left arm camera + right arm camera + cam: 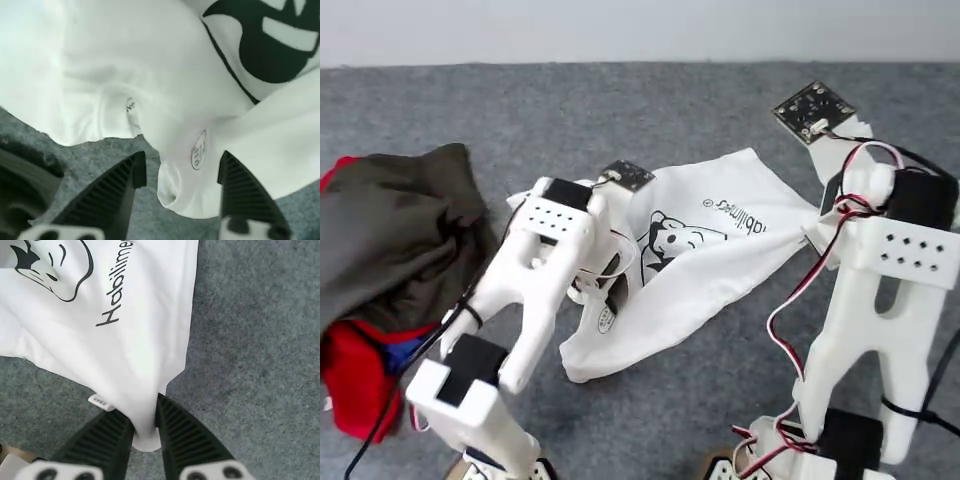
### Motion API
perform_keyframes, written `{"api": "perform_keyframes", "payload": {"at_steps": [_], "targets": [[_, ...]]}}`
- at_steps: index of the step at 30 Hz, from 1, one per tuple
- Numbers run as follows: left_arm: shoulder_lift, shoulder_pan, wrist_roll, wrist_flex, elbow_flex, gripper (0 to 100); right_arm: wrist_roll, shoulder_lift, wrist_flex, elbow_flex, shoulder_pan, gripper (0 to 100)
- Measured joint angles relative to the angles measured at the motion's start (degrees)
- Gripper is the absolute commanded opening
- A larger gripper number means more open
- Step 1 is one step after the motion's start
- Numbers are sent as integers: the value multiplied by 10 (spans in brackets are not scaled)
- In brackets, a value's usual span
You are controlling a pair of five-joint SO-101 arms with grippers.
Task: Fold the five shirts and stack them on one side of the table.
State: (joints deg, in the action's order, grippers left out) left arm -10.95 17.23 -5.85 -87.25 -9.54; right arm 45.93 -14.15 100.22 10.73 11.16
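Right wrist view: right pincer [145,415] clamps limp, rumpled white shirt [125,340] | left pincer [182,160] wide above it

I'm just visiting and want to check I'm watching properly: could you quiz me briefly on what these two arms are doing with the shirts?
1. True or false: the right hand pinches the white shirt.
2. The dark and red clothes pile lies on which arm's side? A left, B right.
3. Fill in: the left hand is ___ over the shirt.
Key: 1 true; 2 A; 3 open.
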Motion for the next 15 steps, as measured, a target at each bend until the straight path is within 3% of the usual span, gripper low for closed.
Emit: {"api": "perform_keyframes", "payload": {"at_steps": [3, 8, 15], "targets": [[-36, 1, 0, 5, 0, 201, 0, 0, 0, 0, 0, 9], [-72, 1, -15, 6, 26, 8, 0, 0, 0, 0, 0, 9], [-71, -40, -25, 6, 104, 13, 0, 0, 0, 0, 0, 9]]}}
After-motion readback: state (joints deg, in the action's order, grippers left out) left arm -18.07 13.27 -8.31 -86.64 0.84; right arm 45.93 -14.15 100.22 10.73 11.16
